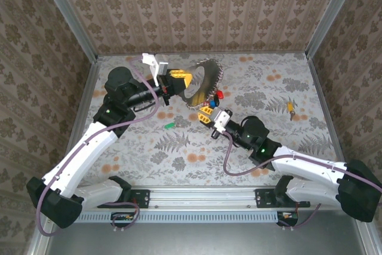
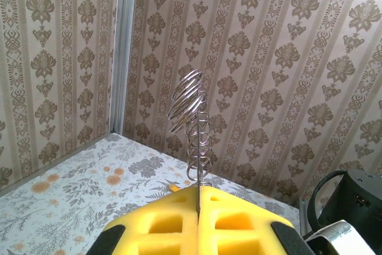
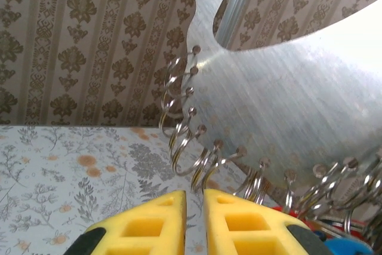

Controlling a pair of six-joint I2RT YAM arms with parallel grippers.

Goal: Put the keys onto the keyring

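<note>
The keyring (image 1: 206, 79) is a brushed metal plate (image 3: 286, 100) with several split rings (image 3: 185, 141) along its edge, held upright above the table's back middle. My left gripper (image 1: 179, 80) is shut on the plate's thin edge (image 2: 197, 188), and the rings (image 2: 188, 106) stack above its pads. My right gripper (image 1: 206, 116) sits just under the plate's lower rings, its jaws (image 3: 194, 194) a narrow slit apart with nothing between them. A red key (image 1: 219, 94) and a blue key (image 1: 213, 105) hang from the rings at that lower edge. A green key (image 1: 169, 125) and a yellow key (image 1: 290, 107) lie on the table.
Patterned walls (image 1: 203, 10) close in the floral table (image 1: 268, 82) at the back and both sides. A metal rail (image 1: 203, 198) carries the arm bases along the near edge. Open tabletop lies at the front middle and right.
</note>
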